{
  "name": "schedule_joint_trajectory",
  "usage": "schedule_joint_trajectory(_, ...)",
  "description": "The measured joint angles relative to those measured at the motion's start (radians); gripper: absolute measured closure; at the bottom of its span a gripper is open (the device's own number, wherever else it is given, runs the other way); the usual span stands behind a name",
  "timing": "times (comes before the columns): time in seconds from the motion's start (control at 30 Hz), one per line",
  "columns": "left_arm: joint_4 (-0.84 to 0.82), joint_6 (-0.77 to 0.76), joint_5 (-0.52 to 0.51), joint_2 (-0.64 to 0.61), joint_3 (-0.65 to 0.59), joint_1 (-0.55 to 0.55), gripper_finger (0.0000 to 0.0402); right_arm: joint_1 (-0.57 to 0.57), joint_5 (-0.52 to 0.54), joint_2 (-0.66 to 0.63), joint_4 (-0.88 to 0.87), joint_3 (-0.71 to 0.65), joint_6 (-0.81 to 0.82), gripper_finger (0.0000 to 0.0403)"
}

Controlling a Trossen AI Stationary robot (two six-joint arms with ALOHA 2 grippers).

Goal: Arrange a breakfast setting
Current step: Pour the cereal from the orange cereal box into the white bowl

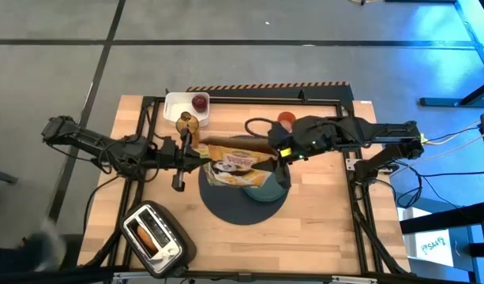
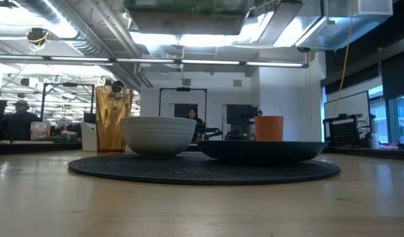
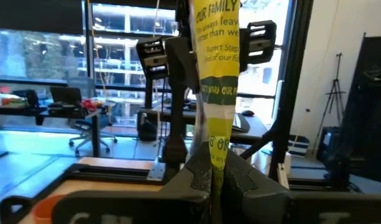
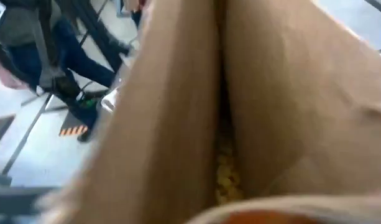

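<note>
The yellow-green cereal bag (image 1: pixel 234 162) is held in the air between my two grippers, above the white bowl (image 2: pixel 159 135) on the round dark-grey mat (image 1: pixel 226 209). My left gripper (image 1: pixel 196 151) is shut on the bag's left end. My right gripper (image 1: pixel 279 151) is at the bag's right end. The right wrist view looks into the bag's brown inside, with yellow cereal (image 4: pixel 226 169) in its fold. The teal plate (image 1: pixel 272 191) lies on the mat, and the orange cup (image 1: pixel 286 118) stands behind it. The red fruit (image 1: pixel 200 101) lies in a white tray. My left gripper pinches the bag's flat sealed edge (image 3: pixel 219 149) between its two fingers (image 3: pixel 199 177), coming level from the table's left. The bag stands on edge beyond the fingers, lifted clear of the table. My right gripper holds the bag's right end (image 1: pixel 267 155) from the table's right; the gripper hides the place of contact.
A silver toaster (image 1: pixel 151 235) with a bagel in its slot stands at the near left corner. The white tray (image 1: pixel 178 104) sits at the far left, a golden wrapped object (image 2: pixel 113 118) beside it. A black cable (image 1: pixel 257 125) loops near the cup. People show in the room behind.
</note>
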Motion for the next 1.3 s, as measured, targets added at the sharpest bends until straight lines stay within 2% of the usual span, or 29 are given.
schedule_joint_trajectory(0.1,0.034,-0.009,0.006,0.041,0.000,-0.022,0.0401,0.001,-0.044,-0.002,-0.036,0.000,-0.042,0.0360)
schedule_joint_trajectory(0.13,0.046,-0.016,0.008,0.055,0.000,-0.028,0.0401,0.001,-0.054,-0.002,-0.049,0.000,-0.056,0.0379)
schedule_joint_trajectory(0.27,0.076,-0.034,0.004,0.106,0.000,-0.047,0.0377,0.000,-0.085,-0.002,-0.128,0.003,-0.069,0.0395)
schedule_joint_trajectory(0.47,0.056,-0.157,-0.001,0.140,0.000,-0.064,0.0307,0.036,-0.089,-0.014,-0.322,0.000,-0.096,0.0401)
schedule_joint_trajectory(0.6,0.027,-0.205,-0.016,0.142,0.001,-0.076,0.0263,0.094,-0.094,-0.067,-0.365,0.000,-0.125,0.0402)
schedule_joint_trajectory(0.73,0.028,-0.210,-0.083,0.142,0.001,-0.089,0.0236,0.161,-0.090,-0.144,-0.395,-0.037,-0.133,0.0402)
schedule_joint_trajectory(0.87,0.034,-0.211,-0.122,0.142,0.001,-0.097,0.0230,0.238,-0.096,-0.263,-0.362,-0.192,-0.091,0.0402)
schedule_joint_trajectory(1.07,0.033,-0.217,-0.200,0.142,0.001,-0.097,0.0231,0.406,-0.062,-0.478,-0.187,-0.525,-0.023,0.0403)
schedule_joint_trajectory(1.3,0.037,-0.285,-0.245,0.199,0.001,-0.079,0.0231,0.667,0.094,-0.700,-0.116,-0.824,0.066,0.0403)
